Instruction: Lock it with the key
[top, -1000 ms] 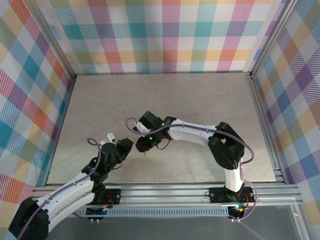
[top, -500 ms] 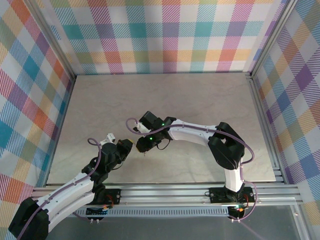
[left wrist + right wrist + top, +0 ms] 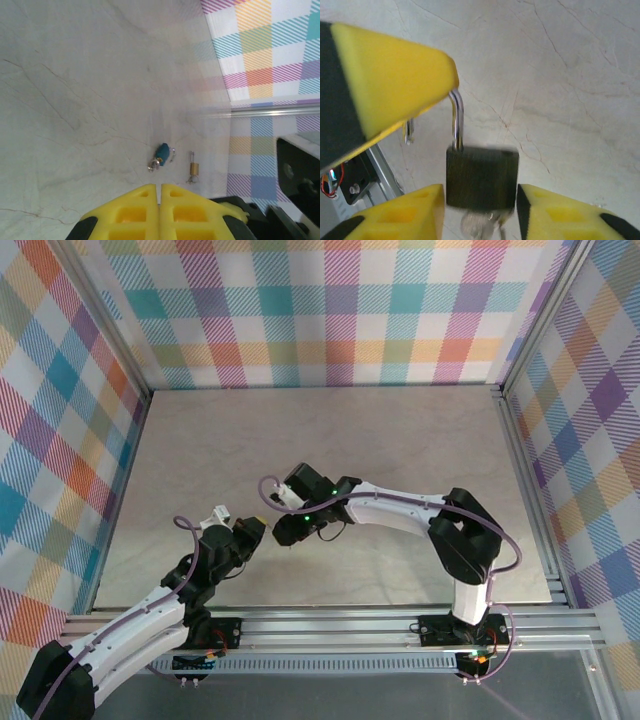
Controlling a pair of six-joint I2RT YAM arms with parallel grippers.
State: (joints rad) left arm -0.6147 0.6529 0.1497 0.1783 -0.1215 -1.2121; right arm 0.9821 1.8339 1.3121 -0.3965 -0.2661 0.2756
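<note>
- Step in hand, as we judge it: closing the open shackle before the key is turned.
- The dark rectangular metal padlock (image 3: 481,177) sits at the fingertips of the right gripper (image 3: 479,190). The jaws stand part-way apart, one finger on each narrow side of the body. The body is blurred, so we cannot tell whether the pads press it.
- The left gripper (image 3: 160,187) has its yellow fingers pressed flat together, and its own camera shows nothing between them.
- In the right wrist view a large yellow finger (image 3: 395,70), which we take for the left gripper's, lies across the top bend of the silver steel shackle (image 3: 456,117). We cannot tell whether it grips the bend or only covers it.
- The shackle reads as open: its long leg enters the body, and its short leg ends free, off to one side of the body.
- To do this well, we would:
  - clamp the body firmly on its narrow sides first;
  - swing the short leg round over its hole;
  - push along the legs, never across them;
  - keep the fingers off the silver key bunch (image 3: 480,226) so the key can turn;
  - avoid a loose hold, which risks the lock dropping to the pale marbled table (image 3: 570,75).
- Orientation: the long axis runs along the right fingers. The shackle points out ahead of the tips and the key end faces back toward the wrist. The broad face is turned to the wrist camera.
</note>
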